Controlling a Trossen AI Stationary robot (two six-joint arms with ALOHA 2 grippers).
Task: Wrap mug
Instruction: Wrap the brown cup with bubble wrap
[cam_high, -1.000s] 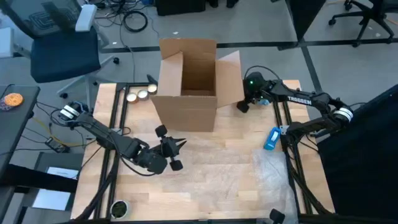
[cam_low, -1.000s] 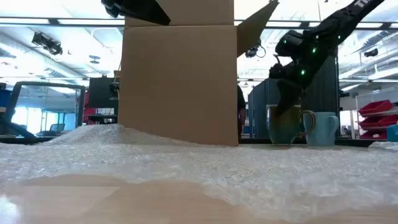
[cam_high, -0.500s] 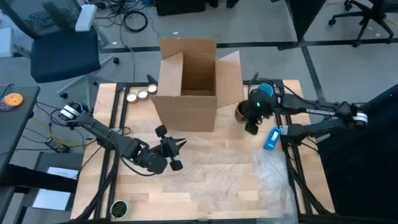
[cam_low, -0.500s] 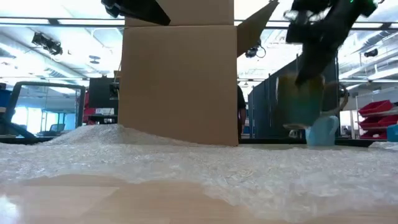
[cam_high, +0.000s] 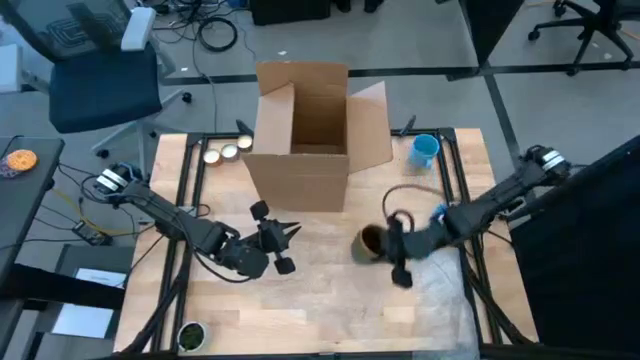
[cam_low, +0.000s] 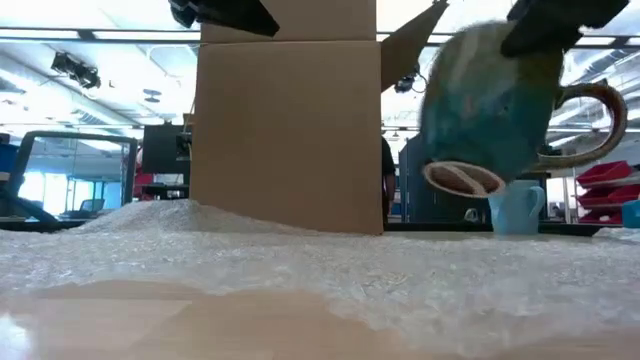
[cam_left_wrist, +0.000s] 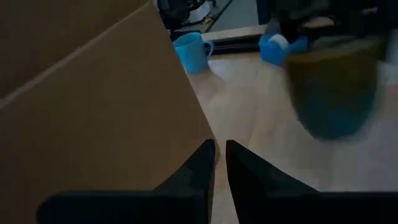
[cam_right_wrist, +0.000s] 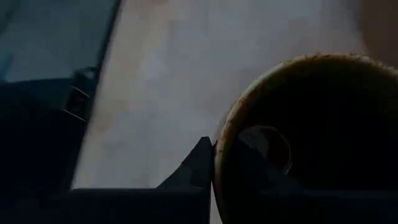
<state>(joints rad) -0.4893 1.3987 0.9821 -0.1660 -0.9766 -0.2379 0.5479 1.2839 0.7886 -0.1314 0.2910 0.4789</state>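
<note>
Far left of the worktop, the left pincer hangs low over the wood just in front of the cardboard box, its two dark fingers drawn together with only a sliver of a gap and nothing between them. From its wrist camera the box wall fills one side, with bare planks running ahead.

Behind that box's left corner sit three small round lids or tins; what they are exactly, I cannot tell. The box itself stands open-topped, flaps up, in the middle rear of the worktop.

Now the centre-right, and here is the mug: dark teal-brown, glazed, tilted and up off the surface. In the low view its base shows clear of the bubble wrap, handle swung out to the side. It is in front of the box and to its right. The right pincer is clamped on the rim, one finger outside the wall and the other down inside the cup.

Further right, a small blue object lies by the arm. Back at the rear right, a light blue mug stands upright, well apart from the carried one.
</note>
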